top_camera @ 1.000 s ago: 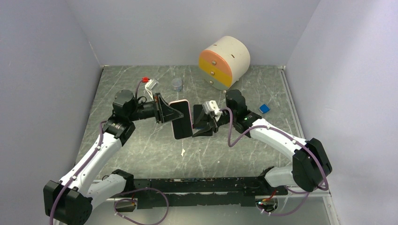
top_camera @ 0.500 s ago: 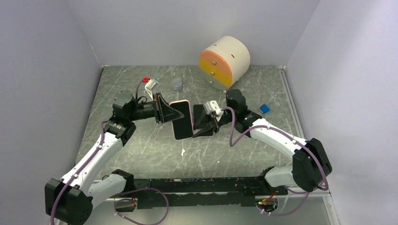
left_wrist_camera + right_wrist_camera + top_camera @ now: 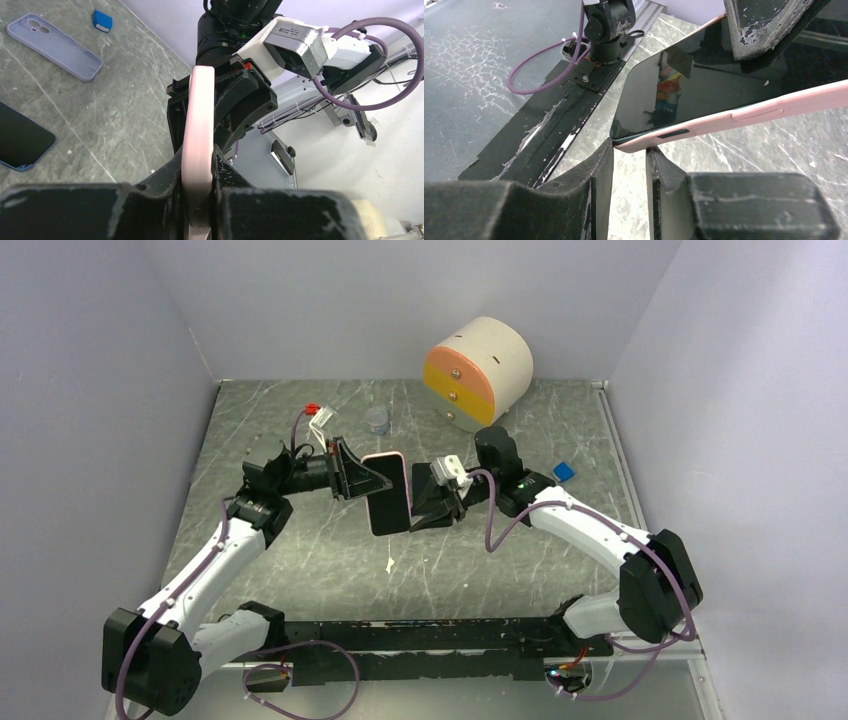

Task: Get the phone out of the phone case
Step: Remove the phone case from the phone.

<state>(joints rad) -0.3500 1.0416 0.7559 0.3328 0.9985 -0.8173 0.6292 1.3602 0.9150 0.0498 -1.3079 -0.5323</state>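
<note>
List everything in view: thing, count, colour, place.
phone: 1, black screen, held above mid-table
pink phone case: 1, pink, around that phone
lilac phone case: 1, lilac, on table near blue block
second phone: 1, dark, blue-edged, flat on table
blue block: 1, blue, table's right side
drawer unit: 1, cream, orange, yellow, table's back
small cup: 1, clear, back centre
red-and-white item: 1, left of cup
white scrap: 1, white, front centre
table: 1, grey-green marbled
left arm: 1, white and black, jaws shut on pink phone case
right arm: 1, white and black, jaws around case's other end, grip unclear
</note>
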